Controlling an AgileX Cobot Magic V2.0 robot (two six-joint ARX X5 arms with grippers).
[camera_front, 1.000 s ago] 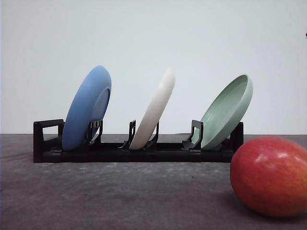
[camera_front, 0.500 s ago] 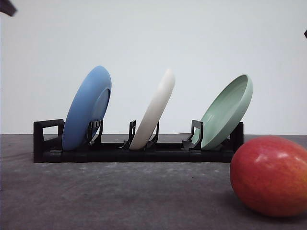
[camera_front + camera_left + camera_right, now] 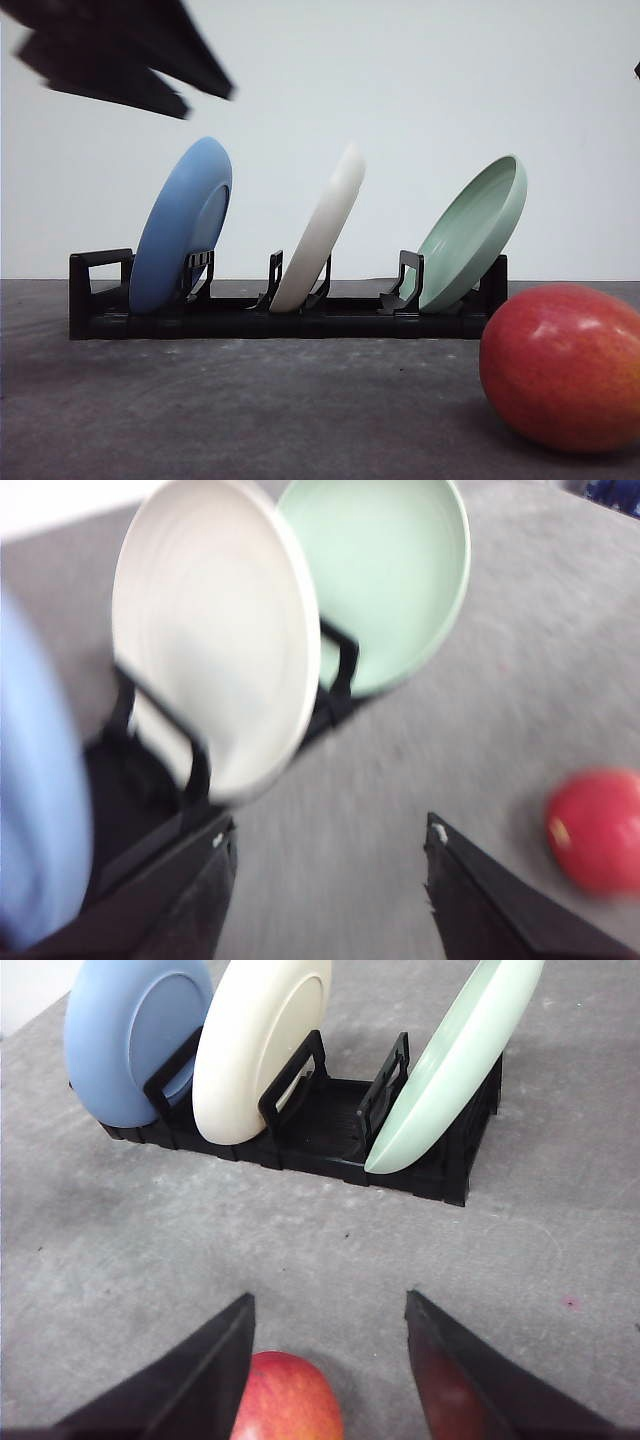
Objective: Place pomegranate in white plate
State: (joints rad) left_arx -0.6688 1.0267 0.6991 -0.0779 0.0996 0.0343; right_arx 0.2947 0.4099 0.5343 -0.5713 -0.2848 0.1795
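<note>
The pomegranate, red with a yellow blush, lies on the grey table at the near right, in front of the rack. It also appears as a red blur in the left wrist view and as a pomegranate between the spread fingers of my open right gripper, which hovers above it without touching. The white plate stands on edge in the rack's middle slot. My left gripper is open and empty, above the rack near the white plate. The left arm is a dark blur at the top left.
A black dish rack spans the middle of the table. It holds a blue plate on the left and a pale green plate on the right, both leaning. Grey table lies open before the rack.
The left arm has swung into the front view from the top left corner and reached rightward over the blue plate. Pomegranate, plates and rack have not moved.
</note>
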